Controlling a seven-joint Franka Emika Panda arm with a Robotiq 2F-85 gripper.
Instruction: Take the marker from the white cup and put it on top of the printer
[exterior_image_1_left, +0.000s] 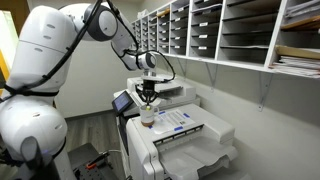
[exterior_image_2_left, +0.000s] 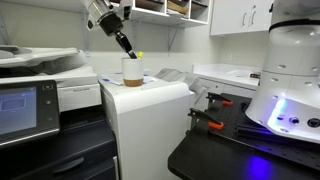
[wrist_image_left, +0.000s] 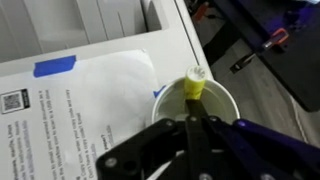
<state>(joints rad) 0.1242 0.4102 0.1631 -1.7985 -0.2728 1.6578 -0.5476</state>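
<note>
Gripper hangs just above the white cup, the marker inside it; the fingers are clenched.

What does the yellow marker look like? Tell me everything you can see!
The marker is a short, slim, yellowish-green stick that looks like plastic, with a paler round end pointing up. It stands inside the white cup, close to the rim, and only its top pokes out. The cup sits on the printer. The gripper is right beside the marker, but I cannot tell whether its fingers touch it.
</note>
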